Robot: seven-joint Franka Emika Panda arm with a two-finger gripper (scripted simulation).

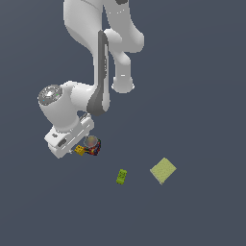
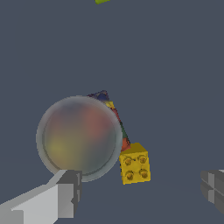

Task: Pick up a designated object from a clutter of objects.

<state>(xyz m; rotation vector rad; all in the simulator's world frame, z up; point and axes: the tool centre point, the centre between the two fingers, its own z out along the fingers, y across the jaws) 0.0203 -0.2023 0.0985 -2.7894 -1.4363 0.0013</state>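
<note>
small yellow-orange studded block sits on the floor touching the dark multicoloured cup, well apart from green oblong block and pale square.

flat, even simulator lighting; dim slate background showing no cast shadows. white arm appearing brightest, softly shaded. cup rim looking hazy and blurred in wrist view. yellow-orange block rendering sharp. no glare.

The white arm is bent down toward seven o'clock in the exterior view. The gripper is held low, fingers spread wide apart, nothing held.
</note>
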